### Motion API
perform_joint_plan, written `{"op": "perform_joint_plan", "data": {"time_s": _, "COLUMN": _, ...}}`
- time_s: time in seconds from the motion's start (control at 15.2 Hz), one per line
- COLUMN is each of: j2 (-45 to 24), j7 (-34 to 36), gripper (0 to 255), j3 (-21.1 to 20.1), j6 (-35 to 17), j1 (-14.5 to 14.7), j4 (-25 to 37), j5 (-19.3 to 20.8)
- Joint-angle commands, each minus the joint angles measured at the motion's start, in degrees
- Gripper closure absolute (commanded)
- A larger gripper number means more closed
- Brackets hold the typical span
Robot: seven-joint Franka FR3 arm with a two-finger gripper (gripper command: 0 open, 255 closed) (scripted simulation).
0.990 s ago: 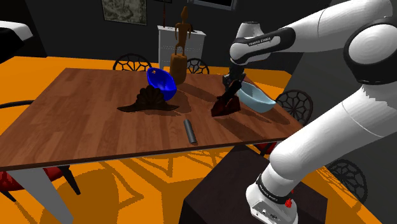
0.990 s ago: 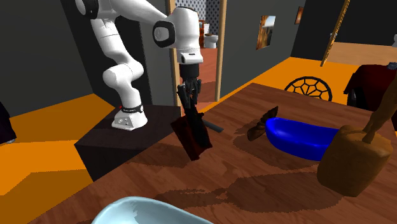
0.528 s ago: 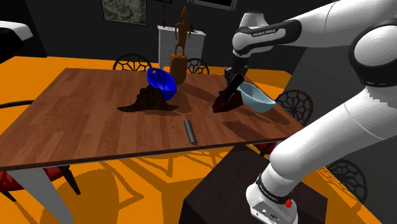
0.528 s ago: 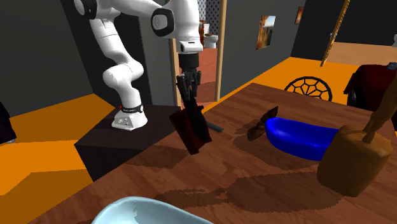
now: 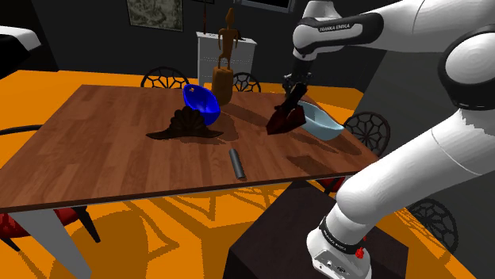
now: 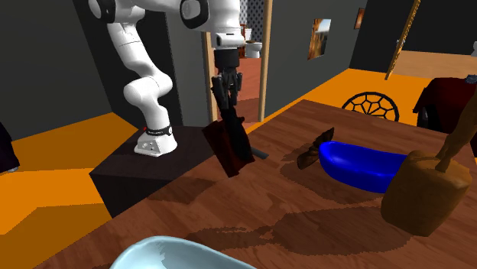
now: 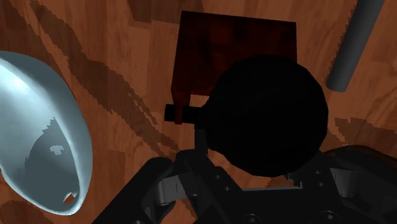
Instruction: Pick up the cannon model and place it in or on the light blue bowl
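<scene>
Cannon model (image 6: 229, 144): hangs under the gripper, clear of the table, with its shadow on the wood below.
Axis: long axis steep and somewhat tilted; the black barrel end is up in the fingers, the dark red base lowest and slanted.
Gripper (image 6: 224, 95): clenched on the cannon model's upper end, pointing down.
Hard to make out: from the wrist, the cannon's round black mass covers the fingertips, and black on black blurs where the fingers end.
Light blue bowl (image 7: 35, 121): on the table below the gripper and off to one side of the cannon, not under it; partly covered by the cannon in the shoulder view and cut off by the frame edge in the second exterior view.
Grey cylinder (image 7: 352, 46): lies flat on the far side of the cannon from the bowl.
Farther from the gripper: a deep blue bowl (image 5: 202, 103), a dark fan-shaped thing (image 5: 187, 127), a wooden figure (image 5: 224, 59).
Surface: brown wooden table (image 5: 103, 150).
Room: orange floor (image 5: 159, 238), dark grey walls, framed pictures, a doorway.
</scene>
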State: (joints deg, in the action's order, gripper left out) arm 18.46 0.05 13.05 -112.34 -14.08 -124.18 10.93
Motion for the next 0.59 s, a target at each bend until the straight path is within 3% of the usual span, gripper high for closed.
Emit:
{"op": "perform_joint_plan", "data": {"time_s": 0.0, "j2": -0.4, "j7": -1.5, "gripper": 255, "j3": 0.9, "j6": 0.8, "j1": -0.4, "j4": 1.5, "j5": 0.0}}
{"op": "perform_joint_plan", "data": {"time_s": 0.53, "j2": -7.3, "j7": -13.8, "gripper": 255, "j3": 8.7, "j6": 1.5, "j1": -3.8, "j4": 10.6, "j5": -1.8}}
